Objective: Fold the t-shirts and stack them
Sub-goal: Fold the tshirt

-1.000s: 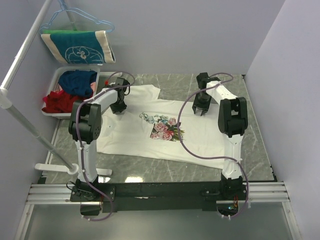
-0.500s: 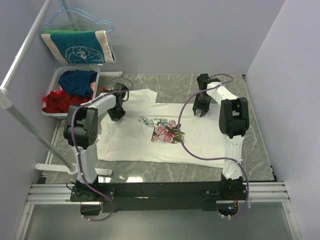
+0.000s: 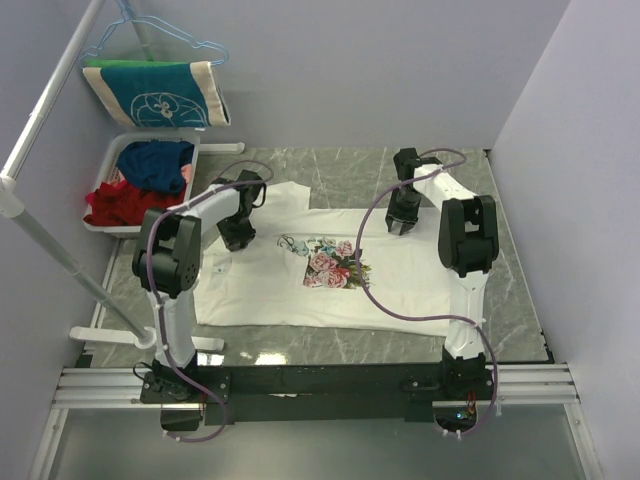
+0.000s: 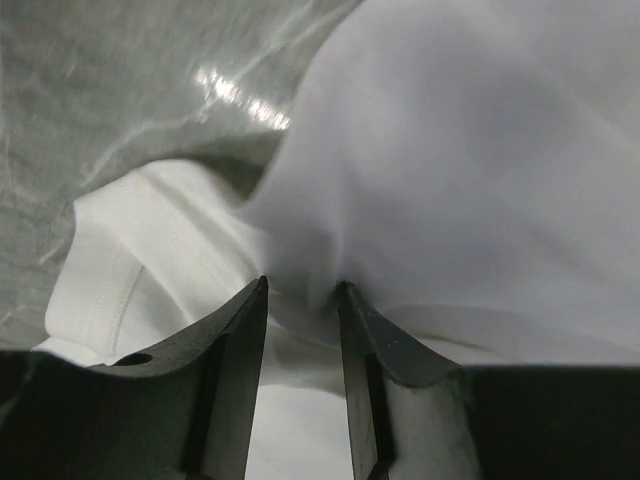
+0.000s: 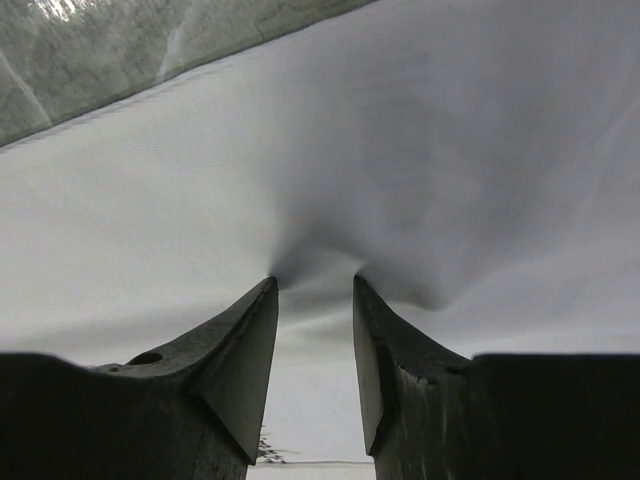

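Since one second ago: the far edge of the t-shirt has come toward the arm bases, and so has the near edge. The left jaws have shifted nearer, the right jaws only slightly.

Left arm reaches forward over the shirt's left shoulder area, wrist pointing down. Left jaws are part open on a bunched fold of white cloth beside the collar seam. Right arm reaches to the shirt's far right edge, its jaws likewise part open on a puckered fold.

Shirt lies print side up on the grey marbled tabletop, flower print about midway between the arms. White bin of red and blue clothes sits at far left. Teal cloth hangs from a hanger above it. Walls are pale lilac.
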### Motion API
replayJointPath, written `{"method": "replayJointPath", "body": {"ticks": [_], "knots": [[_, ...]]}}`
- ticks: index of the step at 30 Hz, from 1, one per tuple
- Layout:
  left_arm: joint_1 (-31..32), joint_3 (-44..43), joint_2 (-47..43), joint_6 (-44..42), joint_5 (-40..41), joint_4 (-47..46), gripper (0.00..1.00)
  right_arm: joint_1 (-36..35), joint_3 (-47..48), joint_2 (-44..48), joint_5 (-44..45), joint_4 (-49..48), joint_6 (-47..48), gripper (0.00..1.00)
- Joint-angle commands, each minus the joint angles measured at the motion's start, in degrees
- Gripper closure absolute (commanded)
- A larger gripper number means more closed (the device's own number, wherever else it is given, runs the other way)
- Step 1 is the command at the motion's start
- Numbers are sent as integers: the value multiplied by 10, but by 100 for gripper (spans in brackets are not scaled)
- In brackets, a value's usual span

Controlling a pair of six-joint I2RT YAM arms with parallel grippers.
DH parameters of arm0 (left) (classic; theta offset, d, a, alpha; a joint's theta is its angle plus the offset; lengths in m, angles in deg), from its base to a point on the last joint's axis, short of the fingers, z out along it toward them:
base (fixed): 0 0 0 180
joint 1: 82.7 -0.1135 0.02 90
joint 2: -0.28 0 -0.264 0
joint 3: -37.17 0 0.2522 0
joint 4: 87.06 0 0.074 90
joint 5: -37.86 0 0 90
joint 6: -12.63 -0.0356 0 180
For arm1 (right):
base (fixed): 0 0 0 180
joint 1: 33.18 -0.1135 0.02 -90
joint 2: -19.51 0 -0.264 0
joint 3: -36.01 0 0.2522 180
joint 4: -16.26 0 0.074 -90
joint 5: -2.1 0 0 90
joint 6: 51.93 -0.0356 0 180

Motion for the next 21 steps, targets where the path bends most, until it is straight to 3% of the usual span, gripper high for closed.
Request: {"method": "replayJointPath", "body": {"ticks": [1,9,21], "knots": [[3,-120,63,-10,24,86,59,-6,34,2,6,23,5,57],[-25,-294,84,-36,36,95,53,-5,33,63,48,8,5,56],[-51,-388,197,-127,-88,-49,57,-5,58,56,54,-2,-4,55]]}}
